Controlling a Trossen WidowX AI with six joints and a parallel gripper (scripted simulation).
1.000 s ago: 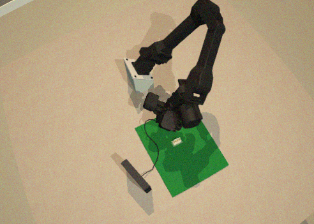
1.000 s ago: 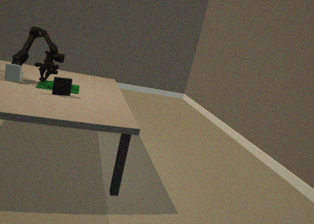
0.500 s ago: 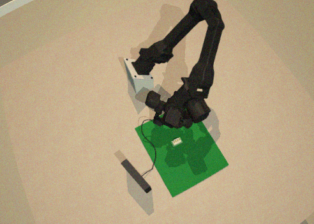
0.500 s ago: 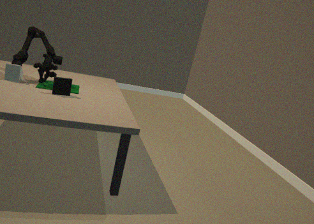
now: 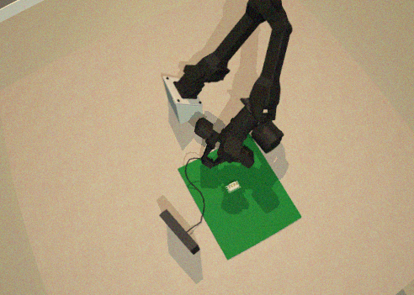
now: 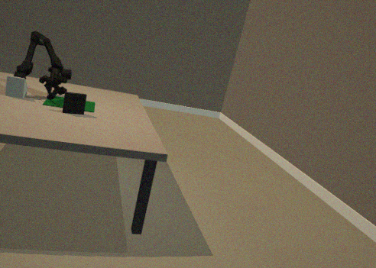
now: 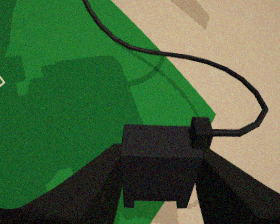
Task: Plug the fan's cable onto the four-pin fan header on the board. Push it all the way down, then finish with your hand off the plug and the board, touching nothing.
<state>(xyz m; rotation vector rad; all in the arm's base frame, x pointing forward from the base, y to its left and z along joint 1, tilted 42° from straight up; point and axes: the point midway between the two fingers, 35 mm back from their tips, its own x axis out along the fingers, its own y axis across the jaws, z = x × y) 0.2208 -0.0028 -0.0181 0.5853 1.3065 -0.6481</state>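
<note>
Black end effector (image 7: 156, 205) clenched on the small black square fan plug (image 7: 159, 168), held over the flat green board's (image 5: 257, 212) corner edge, well apart from the white four-pin header (image 5: 233, 186), thin black cable (image 7: 188, 56) trailing slack.
</note>
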